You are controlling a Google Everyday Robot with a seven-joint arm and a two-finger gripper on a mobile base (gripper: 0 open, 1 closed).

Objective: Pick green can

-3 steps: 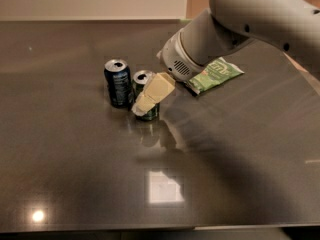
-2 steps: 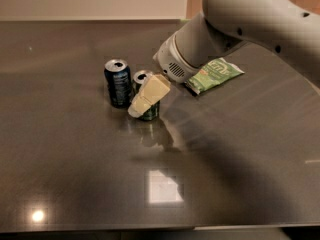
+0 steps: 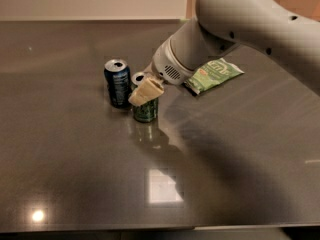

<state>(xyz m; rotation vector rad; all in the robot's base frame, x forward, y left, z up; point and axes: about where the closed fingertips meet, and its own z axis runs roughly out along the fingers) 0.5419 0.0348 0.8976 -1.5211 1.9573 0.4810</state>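
The green can [image 3: 146, 112] stands upright on the dark table [image 3: 225, 154], just right of and in front of the dark blue can [image 3: 118, 83]. Its silver top shows behind the gripper. My gripper [image 3: 144, 91] comes down from the upper right on the big white arm [image 3: 240, 29]. It sits at the green can's upper half and covers its upper front. The can's base rests on the table.
A flat light-green snack bag [image 3: 215, 74] lies to the right of the cans, partly under the arm. The blue can stands close to the green can's left. The table's front edge runs along the bottom of the view, and a pale wall lies behind it.
The arm has shifted left and a little further over the green can. The gripper stays at the can's top. The blue can and the bag have not moved.
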